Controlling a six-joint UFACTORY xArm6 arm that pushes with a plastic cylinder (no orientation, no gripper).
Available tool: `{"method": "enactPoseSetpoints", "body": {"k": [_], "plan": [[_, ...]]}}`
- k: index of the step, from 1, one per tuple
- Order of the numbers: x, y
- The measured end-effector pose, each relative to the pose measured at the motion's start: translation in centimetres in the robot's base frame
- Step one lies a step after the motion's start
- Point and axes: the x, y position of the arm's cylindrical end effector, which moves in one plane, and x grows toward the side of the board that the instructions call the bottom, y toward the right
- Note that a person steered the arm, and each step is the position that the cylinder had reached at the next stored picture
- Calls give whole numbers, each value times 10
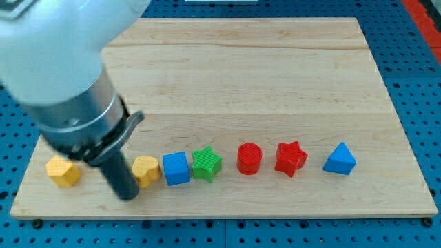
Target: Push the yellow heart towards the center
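The yellow heart (pixel 146 169) lies near the view's bottom left, touching or nearly touching the blue cube (pixel 176 168) on its right. My tip (pixel 129 195) rests on the board just left of and slightly below the heart, close against it. The rod and the arm's grey and white body cover the view's upper left. A yellow hexagon-like block (pixel 63 171) lies further left, on the other side of the rod.
A row of blocks runs rightwards from the blue cube: a green star (pixel 206 164), a red cylinder (pixel 249 158), a red star (pixel 290 158) and a blue triangle (pixel 340 159). The wooden board's (pixel 275 76) bottom edge is close below the row.
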Motion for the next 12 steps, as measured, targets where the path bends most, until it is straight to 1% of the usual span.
{"method": "enactPoseSetpoints", "body": {"k": [1, 2, 3, 5, 6, 7, 8, 9, 10, 11, 12], "plan": [[-26, 39], [-57, 65], [-101, 58], [-102, -20], [-141, -2], [-143, 61], [-166, 99], [-180, 72], [-148, 54], [-152, 2], [-187, -18]]}}
